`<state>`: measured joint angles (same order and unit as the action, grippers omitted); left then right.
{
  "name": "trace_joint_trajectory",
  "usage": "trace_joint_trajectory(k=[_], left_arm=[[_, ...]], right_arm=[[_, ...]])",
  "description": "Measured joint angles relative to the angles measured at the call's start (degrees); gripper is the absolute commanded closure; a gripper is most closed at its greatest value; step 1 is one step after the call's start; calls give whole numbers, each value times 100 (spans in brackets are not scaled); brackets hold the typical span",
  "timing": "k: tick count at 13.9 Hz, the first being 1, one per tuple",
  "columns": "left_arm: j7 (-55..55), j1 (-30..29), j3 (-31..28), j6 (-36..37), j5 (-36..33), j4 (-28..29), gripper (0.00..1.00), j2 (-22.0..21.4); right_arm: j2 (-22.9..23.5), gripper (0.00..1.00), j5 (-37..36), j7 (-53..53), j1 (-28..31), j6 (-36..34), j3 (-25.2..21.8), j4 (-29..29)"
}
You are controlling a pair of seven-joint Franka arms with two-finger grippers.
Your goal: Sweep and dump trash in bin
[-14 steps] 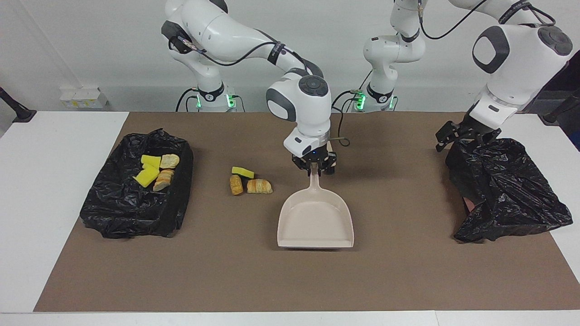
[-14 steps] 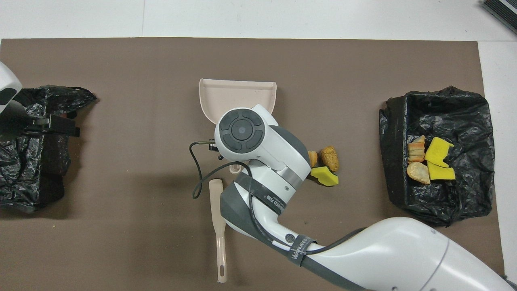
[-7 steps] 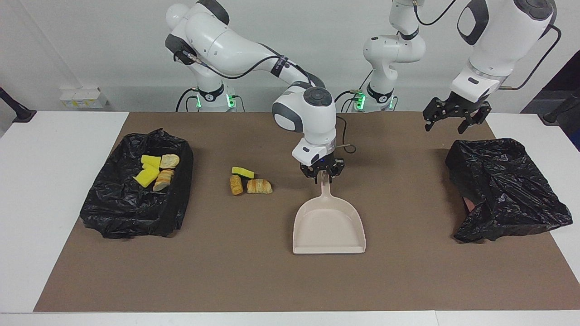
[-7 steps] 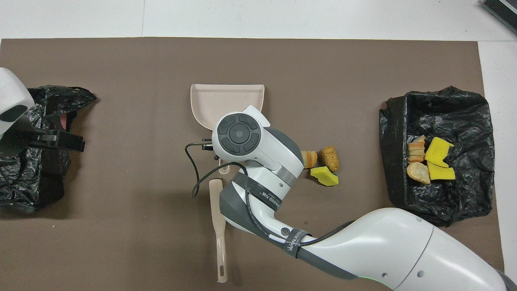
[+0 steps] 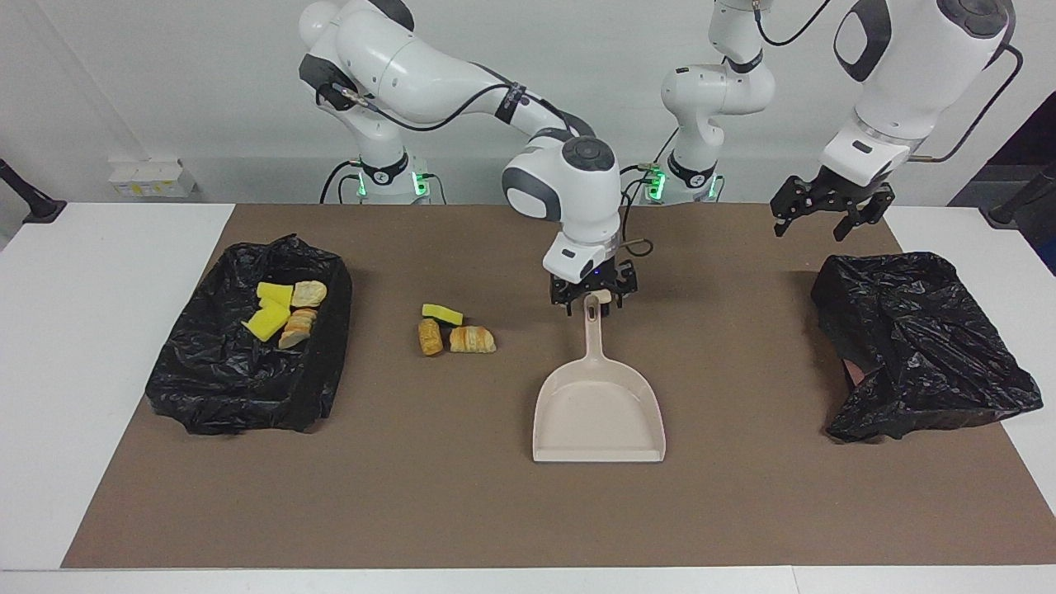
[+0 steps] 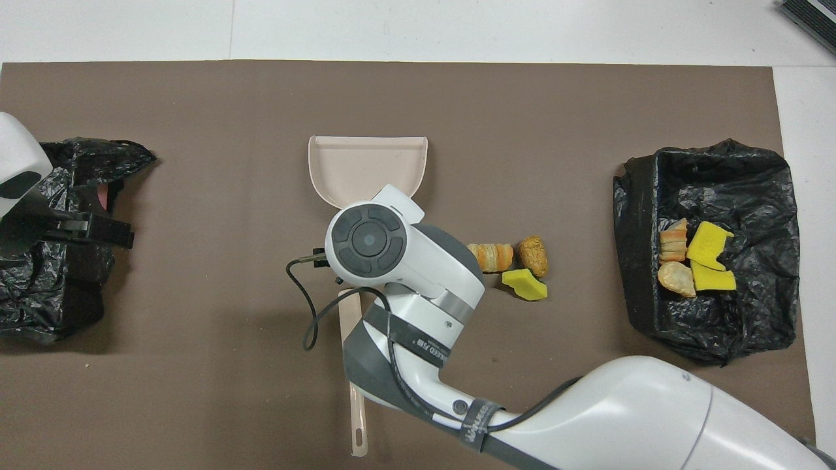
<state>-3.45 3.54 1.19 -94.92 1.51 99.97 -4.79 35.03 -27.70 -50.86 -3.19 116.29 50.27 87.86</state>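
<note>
I see my right gripper [image 5: 593, 304] over the dustpan [image 5: 599, 411] handle, fingers apart; left gripper [image 5: 827, 216] waits, fingers apart. Trash [image 5: 456, 330] sits mid-bench; I'd lift clear before fetching the brush [image 6: 353, 365]

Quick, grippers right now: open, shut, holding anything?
Left gripper: open, empty, in the air above the black bag at its end of the table.
Right gripper: open, at the dustpan handle's tip, not gripping it.

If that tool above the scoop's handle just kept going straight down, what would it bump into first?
Most likely the dustpan handle's tip: the right tool, open, points down right over it. How much gap remains is hard to judge.
</note>
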Motion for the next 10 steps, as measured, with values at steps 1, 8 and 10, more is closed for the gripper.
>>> trace_joint_trajectory(k=[1, 8, 10], left_arm=[[1, 0, 0, 1, 0, 0, 0, 0], [7, 85, 33, -28, 86, -13, 0, 6], [45, 299, 38, -164, 125, -7, 0, 78]], right_arm=[[-200, 0, 92, -6, 76, -189, 180, 155], [-971, 0, 684, -295, 132, 429, 666, 2132], [-983, 0, 684, -374, 142, 729, 674, 2509]])
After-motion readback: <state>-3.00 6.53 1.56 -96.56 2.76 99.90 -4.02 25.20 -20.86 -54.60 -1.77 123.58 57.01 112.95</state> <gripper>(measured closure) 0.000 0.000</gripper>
